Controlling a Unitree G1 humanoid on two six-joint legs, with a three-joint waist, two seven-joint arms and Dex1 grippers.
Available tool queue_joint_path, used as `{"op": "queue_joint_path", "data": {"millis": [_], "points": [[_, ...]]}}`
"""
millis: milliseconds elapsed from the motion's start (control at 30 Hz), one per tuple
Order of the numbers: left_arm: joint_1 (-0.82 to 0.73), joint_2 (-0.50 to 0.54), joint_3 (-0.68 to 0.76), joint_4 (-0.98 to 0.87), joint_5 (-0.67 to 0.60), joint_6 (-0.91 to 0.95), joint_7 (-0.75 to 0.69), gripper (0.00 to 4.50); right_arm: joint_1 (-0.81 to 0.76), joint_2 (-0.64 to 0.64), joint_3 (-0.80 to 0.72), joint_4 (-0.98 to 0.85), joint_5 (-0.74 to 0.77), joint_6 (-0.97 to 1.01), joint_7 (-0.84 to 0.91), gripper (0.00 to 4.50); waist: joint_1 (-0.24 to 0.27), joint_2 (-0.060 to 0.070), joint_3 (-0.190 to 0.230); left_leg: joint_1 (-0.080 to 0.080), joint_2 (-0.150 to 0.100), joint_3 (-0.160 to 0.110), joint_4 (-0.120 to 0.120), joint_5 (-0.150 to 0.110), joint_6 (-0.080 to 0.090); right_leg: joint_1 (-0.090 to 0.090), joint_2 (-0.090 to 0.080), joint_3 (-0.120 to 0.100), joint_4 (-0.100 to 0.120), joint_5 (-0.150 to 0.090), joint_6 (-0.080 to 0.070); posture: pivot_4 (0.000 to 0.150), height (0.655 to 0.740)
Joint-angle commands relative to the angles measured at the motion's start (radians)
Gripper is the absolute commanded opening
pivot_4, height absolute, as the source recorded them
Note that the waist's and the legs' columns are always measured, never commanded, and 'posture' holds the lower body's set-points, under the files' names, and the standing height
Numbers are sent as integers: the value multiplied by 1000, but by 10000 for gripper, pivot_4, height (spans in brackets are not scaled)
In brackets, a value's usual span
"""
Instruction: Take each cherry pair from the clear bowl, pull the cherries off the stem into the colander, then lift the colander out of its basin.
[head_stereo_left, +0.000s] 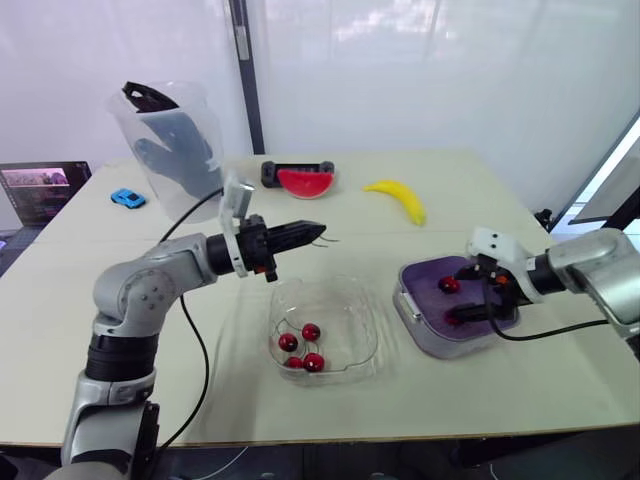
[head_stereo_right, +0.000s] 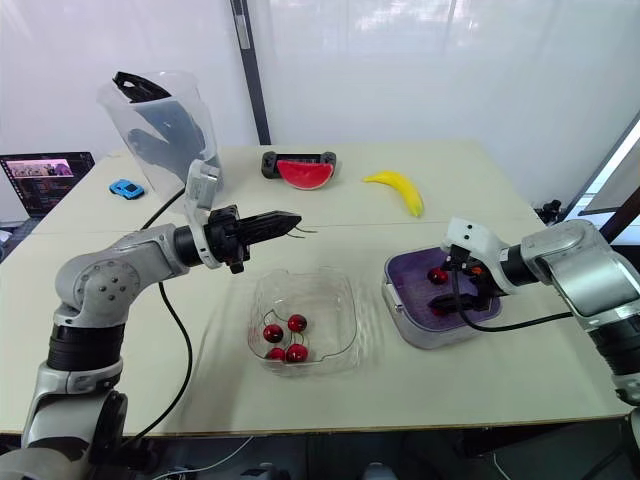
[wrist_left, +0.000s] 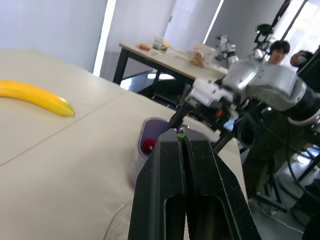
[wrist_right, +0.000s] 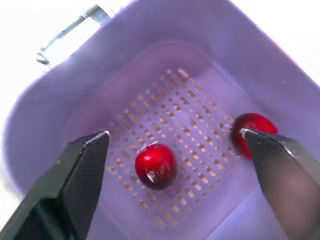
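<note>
A dark laptop (head_stereo_left: 42, 190) sat at the far left edge of the pale, smooth surface (head_stereo_left: 480, 400). Beside it lay a small blue toy car (head_stereo_left: 127, 198), and a tall clear plastic jug (head_stereo_left: 172, 140) stood just to the right of the car. The left claw (head_stereo_left: 315, 231) hung above the surface behind the clear bowl (head_stereo_left: 366, 302), its two flat black fingers pressed together. They pinched a thin stem (wrist_left: 181, 135) whose green end showed at the tips.

The bowl was shallow, see-through and square with rounded corners, and it held a cluster of round, glossy red cherries (head_stereo_left: 312, 361). Farther back lay a black game controller (head_stereo_left: 270, 172) with a red watermelon slice (head_stereo_left: 305, 183) against it, and to the right of them a curved yellow banana (head_stereo_left: 400, 198).

On the right, the purple plastic colander (wrist_right: 165, 55) sat inside its pale grey basin (head_stereo_left: 425, 338). The colander had a slotted floor and a thin metal handle (wrist_right: 65, 31). Two shiny cherries rested on the slots, one in the middle (wrist_right: 155, 165) and one nearer the wall (wrist_right: 255, 129). The right claw (wrist_right: 175, 136) hovered just over them, spread wide. One fingertip (wrist_right: 270, 150) lay in front of the second cherry, and contact could not be told.

White translucent panels and a dark post closed the room behind.
</note>
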Motion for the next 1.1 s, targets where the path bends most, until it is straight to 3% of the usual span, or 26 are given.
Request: {"op": "queue_joint_path", "data": {"millis": [33,167,333,533,767,1100], "points": [[26,28,45,-56,-22,5,15,0,-75,-28,-113,-55,75,55,40,43774,-1,0,0,0,0,0,0,0,0,0,0,0,0,0,0,1500,7400],[63,62,78,-74,-38,15,30,0,-112,4,-199,-84,198,123,82,43774,1,0,0,0,0,-1,0,0,0,0,0,0,0,0,0,1500,7400],[213,204,217,-83,-80,61,1,0,-228,122,-278,-142,430,267,91,43774,-9,0,0,0,1,0,0,0,0,0,1,0,0,0,0,1500,7400],[436,309,357,-58,-106,92,-25,0,-311,230,-221,-201,471,287,23,43774,2,0,0,1,1,0,-2,0,0,0,-1,0,-1,0,0,1500,7400],[706,242,436,0,-71,81,73,0,-350,324,-109,-178,388,199,-8,43774,7,0,0,1,1,-1,-2,0,0,-1,-1,0,-1,0,0,1500,7400],[749,198,389,83,124,-140,88,0,-342,344,-97,-167,360,175,-38,43774,23,-1,0,1,1,0,-2,0,0,-1,-2,0,-1,0,0,1500,7400]]}}
